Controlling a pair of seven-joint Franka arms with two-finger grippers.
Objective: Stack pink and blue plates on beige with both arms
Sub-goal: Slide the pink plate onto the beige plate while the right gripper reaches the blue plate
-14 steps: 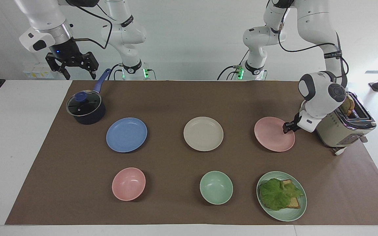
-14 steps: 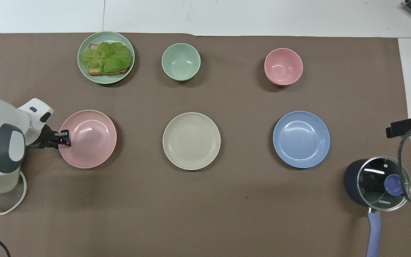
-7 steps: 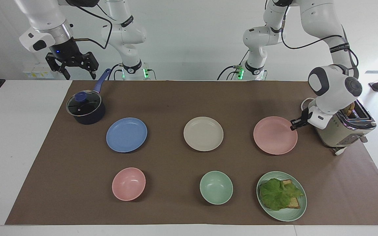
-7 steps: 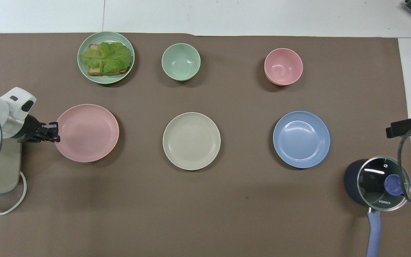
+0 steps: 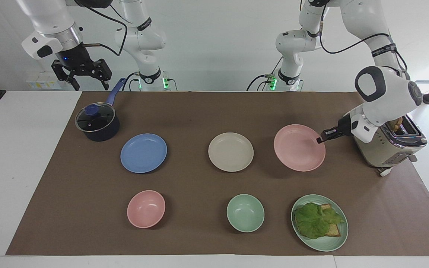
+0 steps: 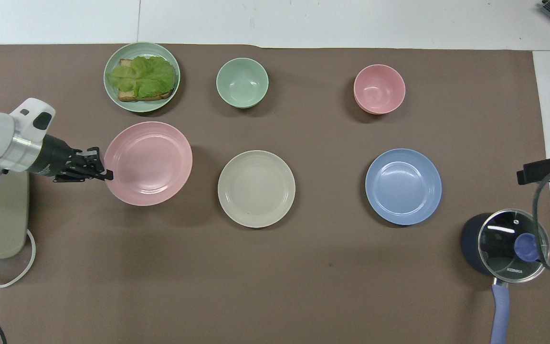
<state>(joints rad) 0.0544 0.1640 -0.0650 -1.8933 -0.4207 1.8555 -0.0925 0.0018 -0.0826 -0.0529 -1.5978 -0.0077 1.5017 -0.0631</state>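
My left gripper is shut on the rim of the pink plate and holds it lifted off the mat, between the beige plate and the toaster. The beige plate lies flat at the middle of the mat. The blue plate lies flat beside it, toward the right arm's end. My right gripper hangs open in the air over the table's edge by the saucepan and waits.
A lidded dark saucepan stands near the blue plate. A beige toaster sits at the left arm's end. A pink bowl, green bowl and green plate with lettuce toast lie farthest from the robots.
My left gripper closed on the pink plate's rim, lifted it off the mat and carried it toward the beige plate. The right arm has stayed still.
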